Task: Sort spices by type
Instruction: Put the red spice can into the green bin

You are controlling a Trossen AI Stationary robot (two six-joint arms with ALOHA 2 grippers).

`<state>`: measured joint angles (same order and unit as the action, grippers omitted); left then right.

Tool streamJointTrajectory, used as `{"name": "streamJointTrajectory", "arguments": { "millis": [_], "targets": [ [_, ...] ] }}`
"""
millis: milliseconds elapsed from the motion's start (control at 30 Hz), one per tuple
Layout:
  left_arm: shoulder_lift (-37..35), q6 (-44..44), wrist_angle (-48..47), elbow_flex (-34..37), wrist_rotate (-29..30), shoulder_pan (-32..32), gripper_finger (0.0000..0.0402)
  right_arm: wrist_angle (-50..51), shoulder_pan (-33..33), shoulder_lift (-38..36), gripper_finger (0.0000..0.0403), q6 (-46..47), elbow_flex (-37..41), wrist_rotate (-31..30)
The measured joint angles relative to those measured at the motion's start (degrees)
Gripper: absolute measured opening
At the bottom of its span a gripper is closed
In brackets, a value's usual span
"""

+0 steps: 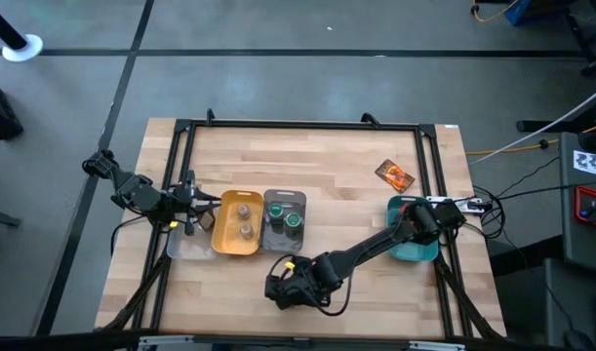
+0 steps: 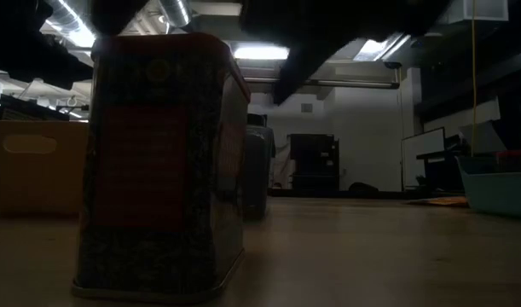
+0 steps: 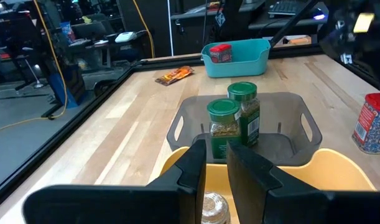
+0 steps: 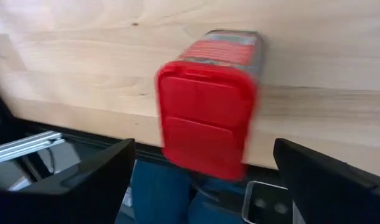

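Observation:
A red box (image 4: 205,118) with a red lid stands upright on the wood near the table's near edge; it also looms close in the low view (image 2: 158,170). My right gripper (image 4: 205,155) hangs above it, open wide, a finger on either side and clear of it; in the high view the gripper (image 1: 290,285) hides the box. A second red box (image 3: 221,53) sits in the teal tray (image 1: 415,249). Two green-lidded jars (image 1: 286,216) stand in the grey tray, two tan-grey jars (image 1: 243,219) in the yellow tray. One packet (image 1: 395,175) lies flat on the table's far right. My left gripper (image 1: 192,210) waits at the yellow tray's left, open by a narrow gap.
A clear tray (image 1: 190,246) lies left of the yellow tray (image 1: 224,239), under my left gripper. A black frame rail (image 1: 298,124) runs round the tabletop. Bare wood (image 1: 317,161) spreads across the far half. My right arm (image 1: 376,244) stretches from the teal tray toward the near edge.

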<state>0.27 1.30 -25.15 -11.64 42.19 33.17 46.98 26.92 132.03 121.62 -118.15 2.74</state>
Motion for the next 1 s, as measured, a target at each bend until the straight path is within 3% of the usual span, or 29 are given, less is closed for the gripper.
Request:
{"name": "streamJointTrajectory", "arguments": {
  "millis": [667, 1000],
  "targets": [
    [0.01, 0.17, -3.08, -0.04, -0.02, 0.00, 0.0056, -3.55, -1.49, 3.01, 0.0380, -0.33, 0.00, 2.89],
    [0.01, 0.20, -2.97, -0.04, -0.02, 0.00, 0.0056, -6.86, -1.46, 3.01, 0.0380, -0.39, 0.00, -0.24]
  ]
}}
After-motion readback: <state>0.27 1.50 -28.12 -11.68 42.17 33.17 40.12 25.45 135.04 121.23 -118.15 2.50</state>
